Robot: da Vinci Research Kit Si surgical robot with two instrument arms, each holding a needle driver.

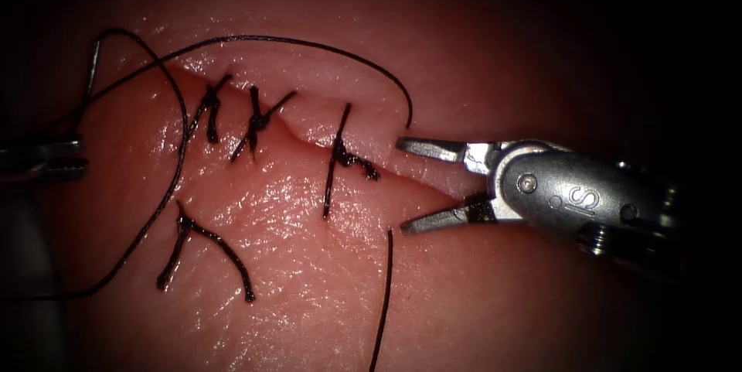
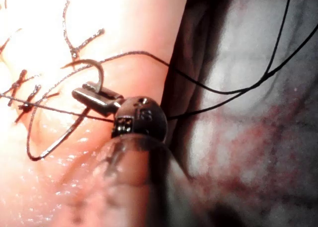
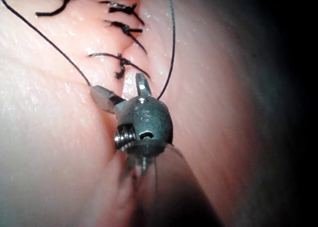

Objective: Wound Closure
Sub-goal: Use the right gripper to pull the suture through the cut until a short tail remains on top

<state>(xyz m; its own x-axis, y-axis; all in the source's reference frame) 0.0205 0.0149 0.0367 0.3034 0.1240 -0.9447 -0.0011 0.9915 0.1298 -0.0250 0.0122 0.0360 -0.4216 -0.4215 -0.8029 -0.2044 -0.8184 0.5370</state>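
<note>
Right needle driver gaped over the unclosed end of the cut.

Its steel jaws stood wide apart, empty, straddling the glistening tissue. The left tool pinched the curved needle around its middle, clear of the tissue; dark braided thread looped past three knotted stitches.

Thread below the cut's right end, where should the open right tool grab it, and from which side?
Probably just below where the thread leaves the tissue: it runs straight there. Come from the right; the empty right tool sits open beside it. The left tool holds the needle around its middle, outside the tissue.
</note>
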